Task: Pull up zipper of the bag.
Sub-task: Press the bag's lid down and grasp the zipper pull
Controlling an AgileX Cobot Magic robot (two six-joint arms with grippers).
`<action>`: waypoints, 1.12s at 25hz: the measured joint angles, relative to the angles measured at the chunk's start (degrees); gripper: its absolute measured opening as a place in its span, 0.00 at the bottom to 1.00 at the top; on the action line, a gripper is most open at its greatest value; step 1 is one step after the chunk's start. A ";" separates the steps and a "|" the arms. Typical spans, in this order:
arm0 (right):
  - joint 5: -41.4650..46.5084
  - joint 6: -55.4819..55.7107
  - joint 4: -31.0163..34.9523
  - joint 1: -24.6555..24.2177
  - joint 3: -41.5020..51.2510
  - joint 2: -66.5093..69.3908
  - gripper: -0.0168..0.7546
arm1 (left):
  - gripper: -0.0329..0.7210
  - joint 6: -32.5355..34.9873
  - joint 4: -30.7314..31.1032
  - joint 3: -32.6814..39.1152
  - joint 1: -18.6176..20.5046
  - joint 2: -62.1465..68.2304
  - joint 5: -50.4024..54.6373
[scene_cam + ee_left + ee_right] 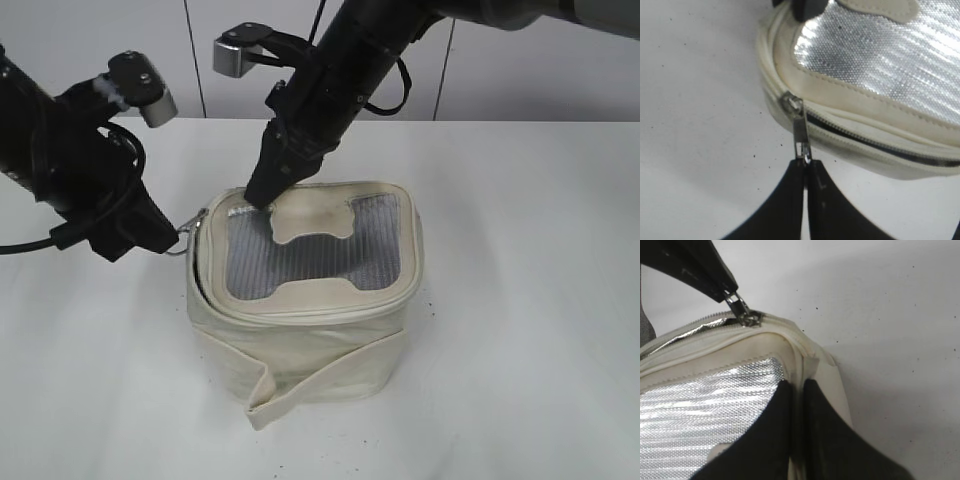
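The cream bag (320, 345) stands upright mid-table, its mesh top panel facing up. My left gripper (172, 240) is at the bag's left top corner, shut on the silver pull (801, 135) of a zipper slider (791, 102). The pull is stretched straight out from the bag. To the right of the slider the zipper track (880, 146) shows a dark open gap. My right gripper (258, 198) presses down at the back left corner of the top panel, shut on the bag's cream rim (801, 365). The slider also shows in the right wrist view (747, 317). A second slider is not in view.
A loose cream strap flap (300, 385) wraps the bag's body and folds out at the front. The white table (520, 300) runs to a pale wall behind. Both black arms crowd the bag's left and back sides.
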 joint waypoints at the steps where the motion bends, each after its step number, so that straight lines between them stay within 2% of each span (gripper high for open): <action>1: 0.13 0.27 -0.14 0.00 -0.31 0.07 0.07 | 0.04 0.00 0.00 0.00 0.00 0.00 0.77; 14: 1.46 3.98 -3.21 0.39 -2.89 0.43 0.07 | 0.04 -5.45 0.85 -0.44 -0.02 -2.02 9.27; 20: 1.51 4.92 -3.34 0.44 -2.94 0.43 0.07 | 0.04 -6.83 -0.95 -0.50 -0.23 -2.02 15.59; 24: 1.51 5.17 -3.46 0.44 -2.94 0.43 0.07 | 0.04 -8.49 -2.00 -0.50 -2.31 -2.02 19.72; 28: 1.51 5.40 -3.52 0.44 -2.94 0.43 0.07 | 0.04 -11.60 -1.89 -0.50 -6.28 -2.02 21.27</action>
